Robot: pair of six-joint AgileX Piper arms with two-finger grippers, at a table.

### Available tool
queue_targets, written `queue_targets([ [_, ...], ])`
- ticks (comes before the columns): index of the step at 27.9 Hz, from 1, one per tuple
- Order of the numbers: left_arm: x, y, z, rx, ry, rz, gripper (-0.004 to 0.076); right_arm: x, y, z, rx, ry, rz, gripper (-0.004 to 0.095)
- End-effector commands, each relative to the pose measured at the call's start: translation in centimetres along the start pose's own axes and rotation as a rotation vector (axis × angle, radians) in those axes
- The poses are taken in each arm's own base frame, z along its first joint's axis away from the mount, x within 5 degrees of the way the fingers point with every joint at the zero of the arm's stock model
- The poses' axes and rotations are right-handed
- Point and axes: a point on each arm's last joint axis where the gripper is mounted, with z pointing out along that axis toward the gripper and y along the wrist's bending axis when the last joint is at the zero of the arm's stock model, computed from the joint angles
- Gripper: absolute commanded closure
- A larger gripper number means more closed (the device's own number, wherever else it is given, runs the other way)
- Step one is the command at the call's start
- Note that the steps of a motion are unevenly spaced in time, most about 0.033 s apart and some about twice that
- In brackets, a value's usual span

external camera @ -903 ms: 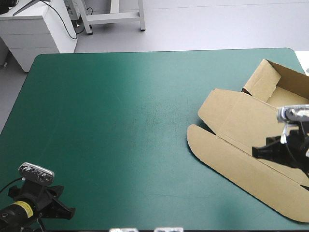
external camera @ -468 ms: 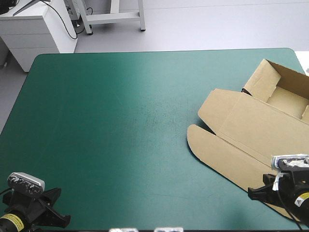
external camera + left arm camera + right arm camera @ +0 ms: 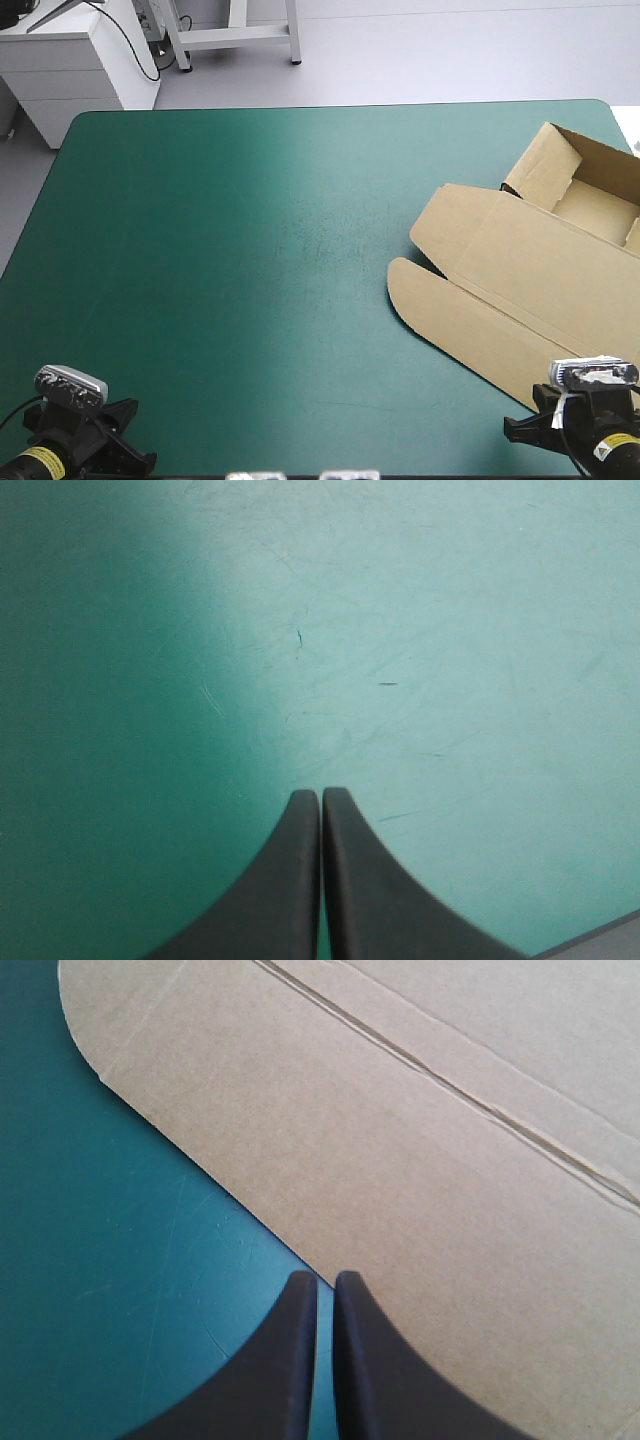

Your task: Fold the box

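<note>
One brown box point(image 3: 500, 260) lies on the worktop's point(image 3: 250, 250) right side, lid flat, far walls raised. The left end effector point(image 3: 321, 792), near-left, and right end effector point(image 3: 325, 1275), over the box's near edge, are both closed, empty.

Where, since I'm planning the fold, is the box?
High view: the box lies at the table's right side, its flat lid ahead of the right gripper.

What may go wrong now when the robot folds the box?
The right gripper is shut at the edge of the box's flat flap; advancing so, it may push the sheet, not grasp it.
The box lies near the table's right edge; a push might slide it off.
The left gripper, shut over bare table, is too far to steady it.
</note>
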Motion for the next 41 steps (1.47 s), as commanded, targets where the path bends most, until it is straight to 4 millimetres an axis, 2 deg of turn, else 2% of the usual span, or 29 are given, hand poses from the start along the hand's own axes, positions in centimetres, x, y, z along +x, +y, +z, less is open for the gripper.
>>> queue_targets([
  [1,-1.10,-0.09,-0.40,0.012,-0.072,-0.001,0.0732,-1.03,0.08,-0.42,-0.003,-0.075,-0.010,0.0866],
  [36,-1.09,-0.22,-0.40,0.027,-0.072,-0.009,0.0732,-0.75,0.18,-0.41,-0.014,-0.044,-0.002,0.0866],
  [41,-1.09,0.15,-0.40,-0.057,-0.073,-0.087,0.0732,-0.75,0.18,-0.41,-0.014,-0.044,-0.002,0.0866],
])
